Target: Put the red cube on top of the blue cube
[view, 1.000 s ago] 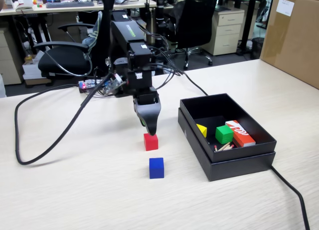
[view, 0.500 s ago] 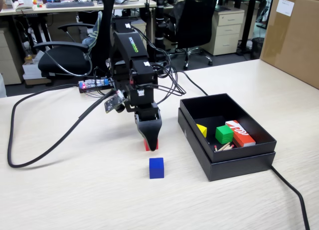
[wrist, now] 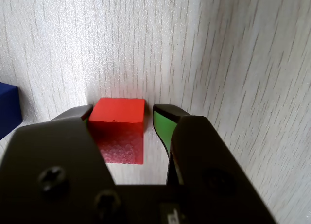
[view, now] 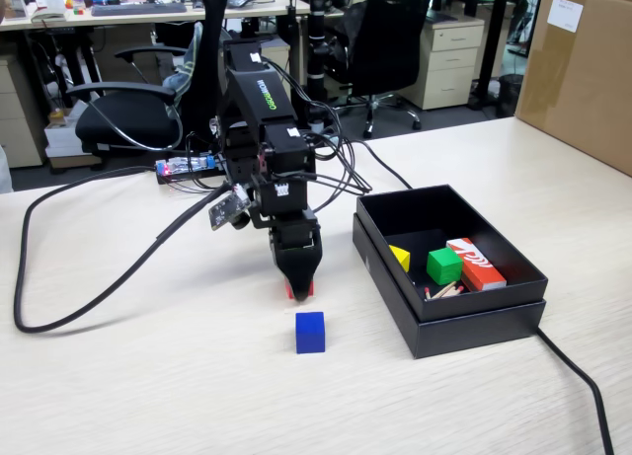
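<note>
- Black gripper (wrist: 121,118) lowered at the pale wood-grain desk (view: 148,376); jaws spread, straddling the small matte red cube (wrist: 118,124), a gap on the wrist view's right.
- Red cube flat on desk, no long axis.
- Small matte blue cube (view: 310,332) just beside, nearer the fixed camera.

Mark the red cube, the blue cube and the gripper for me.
red cube (wrist: 119,111): wrist view, top face.
blue cube (view: 310,334): fixed view, front face.
gripper (wrist: 121,118): wrist view, midway between the fingertips, which straddle the red cube.
</note>
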`<state>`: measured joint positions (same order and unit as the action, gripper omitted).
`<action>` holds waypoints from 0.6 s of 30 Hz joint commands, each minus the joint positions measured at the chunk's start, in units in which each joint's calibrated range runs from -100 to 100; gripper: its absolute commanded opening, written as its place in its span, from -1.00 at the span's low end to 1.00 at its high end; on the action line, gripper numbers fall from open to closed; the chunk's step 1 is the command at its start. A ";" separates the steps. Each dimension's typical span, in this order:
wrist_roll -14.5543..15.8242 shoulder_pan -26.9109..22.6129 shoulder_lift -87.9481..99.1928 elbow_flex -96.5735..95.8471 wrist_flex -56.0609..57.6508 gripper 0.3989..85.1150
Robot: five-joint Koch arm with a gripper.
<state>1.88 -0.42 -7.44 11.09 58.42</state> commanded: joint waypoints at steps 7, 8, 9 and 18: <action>0.63 0.00 -0.19 4.68 2.36 -0.96; 0.78 0.00 1.65 5.50 3.57 -0.96; 0.88 0.10 4.40 7.04 4.86 -0.96; 1.71 0.88 11.98 24.27 8.06 -0.96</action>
<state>3.54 0.42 -0.45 29.35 66.24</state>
